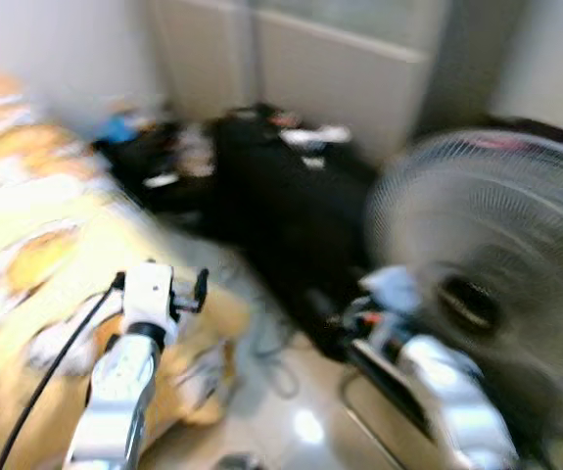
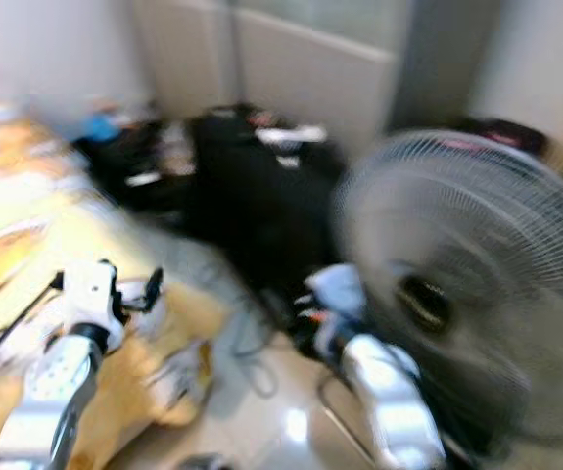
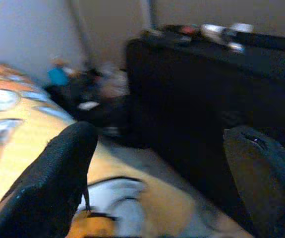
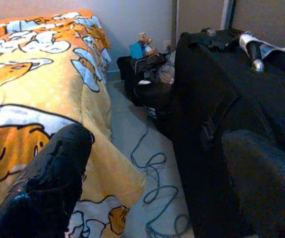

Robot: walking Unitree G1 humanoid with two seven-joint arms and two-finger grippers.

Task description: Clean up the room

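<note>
A tangled cord point(image 4: 152, 163) lies on the floor between the yellow blanket point(image 4: 38, 99) and black suitcase point(image 4: 231, 114).

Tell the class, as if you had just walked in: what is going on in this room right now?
A humanoid robot is between a bed with a yellow cartoon-print blanket and a large black suitcase, and the blurred head views suggest it is moving. Both the left gripper and the right gripper are open and hold nothing. A tangled cable lies on the pale floor, a grey standing fan is at the robot's right, and dark clutter sits in the corner.
</note>
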